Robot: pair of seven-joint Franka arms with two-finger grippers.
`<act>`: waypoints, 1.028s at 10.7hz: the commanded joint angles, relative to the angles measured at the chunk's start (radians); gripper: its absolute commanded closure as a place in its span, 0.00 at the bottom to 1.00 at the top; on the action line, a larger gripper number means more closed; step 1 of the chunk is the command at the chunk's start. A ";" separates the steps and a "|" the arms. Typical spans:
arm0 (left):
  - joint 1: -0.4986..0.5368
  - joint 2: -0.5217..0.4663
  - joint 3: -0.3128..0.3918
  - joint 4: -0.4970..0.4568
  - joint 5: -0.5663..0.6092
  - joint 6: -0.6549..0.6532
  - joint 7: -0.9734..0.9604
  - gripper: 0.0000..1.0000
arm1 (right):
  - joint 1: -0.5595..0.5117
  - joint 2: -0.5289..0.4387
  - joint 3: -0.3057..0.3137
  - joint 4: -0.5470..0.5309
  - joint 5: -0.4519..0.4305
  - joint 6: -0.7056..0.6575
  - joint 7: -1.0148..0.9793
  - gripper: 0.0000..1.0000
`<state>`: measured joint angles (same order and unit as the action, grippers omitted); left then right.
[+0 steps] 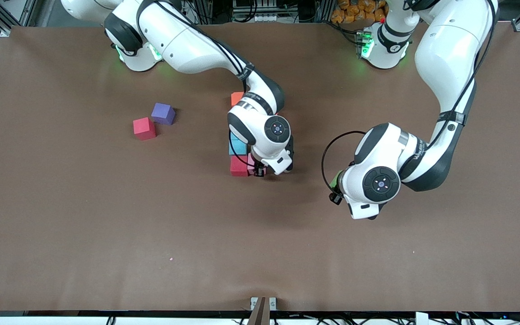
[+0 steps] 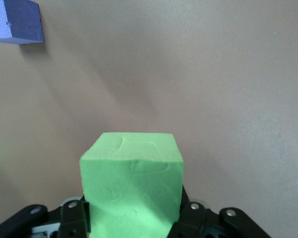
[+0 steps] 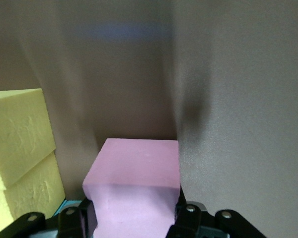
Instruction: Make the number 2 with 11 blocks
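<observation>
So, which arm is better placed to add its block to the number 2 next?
Right. The right gripper holds a pink block directly at the figure, beside the red block. The left gripper holds a green block over bare table, apart from the figure.

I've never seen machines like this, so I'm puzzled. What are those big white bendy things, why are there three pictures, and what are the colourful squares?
They are two robot arms at a brown table. The big picture looks down from above; each small one comes from a camera on an arm's wrist. The coloured squares are foam blocks. The right gripper holds a pink block at the group of blocks in the middle of the table. The left gripper holds a green block above bare table. A loose red block and purple block sit toward the right arm's end.
</observation>
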<state>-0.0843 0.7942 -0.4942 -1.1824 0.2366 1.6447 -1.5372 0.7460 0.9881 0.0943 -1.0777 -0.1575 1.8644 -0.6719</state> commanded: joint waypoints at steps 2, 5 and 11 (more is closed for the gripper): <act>-0.008 -0.021 -0.003 -0.020 0.016 -0.014 -0.046 0.81 | 0.019 0.024 -0.011 0.030 -0.045 -0.030 0.011 0.78; -0.022 -0.013 -0.003 -0.020 0.012 -0.013 -0.193 0.79 | 0.021 0.024 -0.011 0.030 -0.056 -0.031 0.009 0.78; -0.008 -0.015 -0.003 -0.042 0.001 -0.011 -0.239 0.77 | 0.027 0.023 -0.011 0.030 -0.085 -0.050 0.002 0.77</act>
<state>-0.0959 0.7943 -0.4934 -1.2105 0.2366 1.6440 -1.7526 0.7609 0.9905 0.0936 -1.0777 -0.2190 1.8356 -0.6723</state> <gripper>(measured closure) 0.405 0.410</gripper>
